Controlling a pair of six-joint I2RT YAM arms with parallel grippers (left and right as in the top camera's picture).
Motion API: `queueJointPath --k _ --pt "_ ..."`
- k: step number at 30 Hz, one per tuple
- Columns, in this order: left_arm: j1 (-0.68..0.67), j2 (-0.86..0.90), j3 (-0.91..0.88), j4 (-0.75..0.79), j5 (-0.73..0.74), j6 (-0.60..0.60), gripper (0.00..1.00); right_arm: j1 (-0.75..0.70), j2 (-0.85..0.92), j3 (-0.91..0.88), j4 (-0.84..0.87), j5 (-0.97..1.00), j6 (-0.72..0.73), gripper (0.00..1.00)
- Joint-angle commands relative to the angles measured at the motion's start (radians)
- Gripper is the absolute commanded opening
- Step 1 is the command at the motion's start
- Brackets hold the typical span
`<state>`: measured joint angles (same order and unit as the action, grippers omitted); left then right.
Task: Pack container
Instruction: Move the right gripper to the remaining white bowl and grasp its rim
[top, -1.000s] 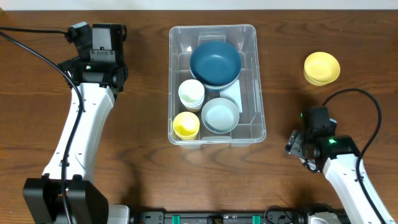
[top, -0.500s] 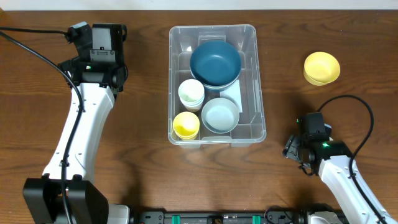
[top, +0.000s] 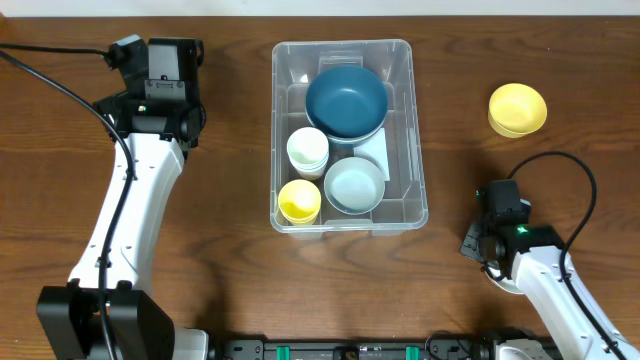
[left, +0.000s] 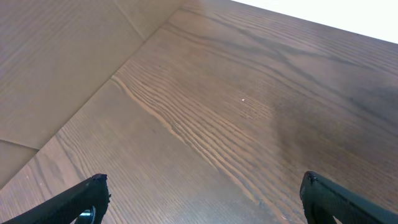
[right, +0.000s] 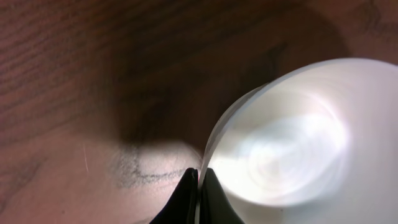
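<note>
The clear container (top: 416, 120) stands at the table's middle back. It holds a dark blue bowl (top: 346, 100), a pale blue bowl (top: 354, 185), a white cup (top: 307, 150) and a yellow cup (top: 299, 200). In the right wrist view my right gripper (right: 199, 173) is shut on the thin rim of a white bowl (right: 292, 137). From overhead the right arm (top: 520, 245) covers most of that bowl, near the front right edge. My left gripper (left: 204, 186) hangs open over bare wood at the far left, nothing between its fingers.
A yellow bowl (top: 517, 108) sits alone on the table at the back right, well away from the container. The left arm (top: 130, 190) stretches along the left side. A black cable (top: 560, 165) loops above the right arm.
The right gripper has closed onto the white bowl's rim, and the right arm has slid slightly toward the front edge. The left arm has not moved.
</note>
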<state>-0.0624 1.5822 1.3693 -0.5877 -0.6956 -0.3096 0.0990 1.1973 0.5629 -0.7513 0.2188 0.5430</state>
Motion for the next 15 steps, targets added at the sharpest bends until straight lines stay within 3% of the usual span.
queueJointPath --k 1,15 --pt "0.003 -0.015 0.003 -0.003 -0.023 0.006 0.98 -0.008 0.004 0.059 -0.016 -0.005 -0.036 0.01" --pt "0.003 -0.015 0.003 -0.002 -0.023 0.006 0.98 -0.008 0.004 0.211 -0.008 0.063 -0.053 0.01"
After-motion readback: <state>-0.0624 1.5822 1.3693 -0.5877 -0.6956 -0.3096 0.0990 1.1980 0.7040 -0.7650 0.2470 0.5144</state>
